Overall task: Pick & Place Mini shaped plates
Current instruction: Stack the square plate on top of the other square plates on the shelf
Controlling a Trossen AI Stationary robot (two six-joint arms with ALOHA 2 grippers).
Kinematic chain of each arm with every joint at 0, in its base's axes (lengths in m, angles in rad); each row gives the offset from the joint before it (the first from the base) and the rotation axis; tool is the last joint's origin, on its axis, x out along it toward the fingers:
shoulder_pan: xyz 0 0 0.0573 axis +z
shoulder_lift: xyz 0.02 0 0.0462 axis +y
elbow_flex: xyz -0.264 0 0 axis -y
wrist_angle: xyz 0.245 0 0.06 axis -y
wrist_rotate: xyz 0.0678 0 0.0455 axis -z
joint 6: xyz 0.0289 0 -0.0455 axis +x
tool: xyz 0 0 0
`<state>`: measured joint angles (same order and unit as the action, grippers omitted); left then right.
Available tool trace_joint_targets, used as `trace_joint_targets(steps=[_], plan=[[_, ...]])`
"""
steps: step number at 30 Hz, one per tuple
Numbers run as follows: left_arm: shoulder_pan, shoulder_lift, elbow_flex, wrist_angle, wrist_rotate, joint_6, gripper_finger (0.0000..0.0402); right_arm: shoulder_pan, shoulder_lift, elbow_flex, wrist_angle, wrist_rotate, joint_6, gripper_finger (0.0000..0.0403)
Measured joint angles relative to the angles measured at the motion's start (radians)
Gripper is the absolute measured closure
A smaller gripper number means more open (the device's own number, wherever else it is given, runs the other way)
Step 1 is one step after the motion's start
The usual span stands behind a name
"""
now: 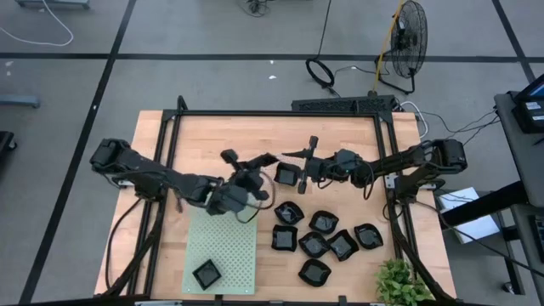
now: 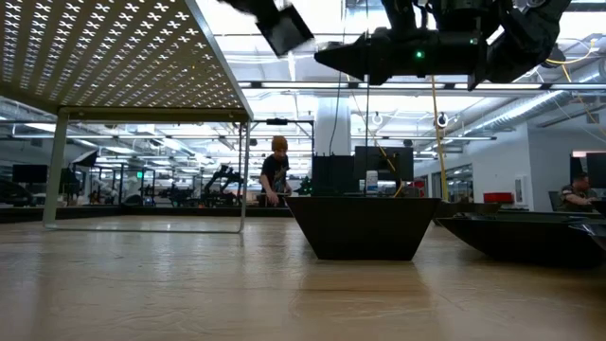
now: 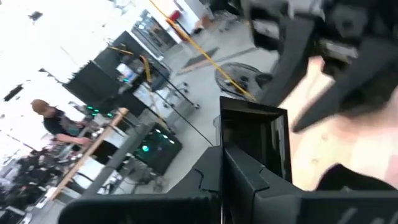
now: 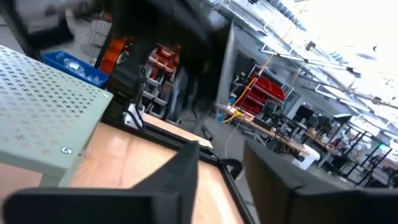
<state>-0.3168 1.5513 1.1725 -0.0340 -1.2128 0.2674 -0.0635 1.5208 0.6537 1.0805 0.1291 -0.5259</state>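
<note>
Centrally, both arms' jaws flank one plate, seven more plates clustered beside the green mat

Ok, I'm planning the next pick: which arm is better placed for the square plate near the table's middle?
Probably the right: the right end effector, open, hangs just beside the square plate; the left end effector sits farther off, by the mat.

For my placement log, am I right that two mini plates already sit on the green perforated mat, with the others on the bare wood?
Not quite: the high view shows only one mini plate on the green perforated mat; the others do lie on the bare wood, except one held up in the left gripper.
</note>
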Motion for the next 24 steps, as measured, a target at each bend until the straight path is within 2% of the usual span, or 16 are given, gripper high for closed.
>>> trace_joint_targets(steps=[4,8,10,12,13,16,17,19,24], plan=[[-0.082,-0.083,0.000,-0.045,-0.049,-0.045,0.0397,0.000,0.000,0.000,0.000,0.001,0.028,0.0229],[-0.194,-0.175,0.000,-0.128,-0.041,-0.219,0.0394,0.000,0.000,0.000,-0.005,0.001,0.028,0.0198],[-0.249,-0.230,0.000,-0.182,0.003,-0.327,0.0396,0.000,0.000,0.000,-0.009,0.001,0.037,0.0193],[-0.301,-0.293,0.000,-0.262,0.123,-0.496,0.0398,0.000,0.000,0.000,-0.011,0.001,0.044,0.0191],[-0.317,-0.326,0.000,-0.304,0.219,-0.606,0.0397,0.000,0.000,0.000,-0.009,0.001,0.046,0.0191],[-0.337,-0.398,0.001,-0.440,0.606,-0.933,0.0396,0.000,0.000,-0.001,-0.009,0.001,0.047,0.0196],[-0.347,-0.405,0.001,-0.491,0.702,-1.013,0.0397,0.000,0.000,-0.001,-0.009,0.001,0.047,0.0198],[-0.385,-0.397,0.000,-0.587,0.767,-1.182,0.0398,0.000,0.000,-0.001,-0.008,0.001,0.047,0.0201],[-0.473,-0.353,-0.001,-0.681,0.749,-1.588,0.0398,0.000,0.000,-0.001,-0.008,0.001,0.047,0.0203]])
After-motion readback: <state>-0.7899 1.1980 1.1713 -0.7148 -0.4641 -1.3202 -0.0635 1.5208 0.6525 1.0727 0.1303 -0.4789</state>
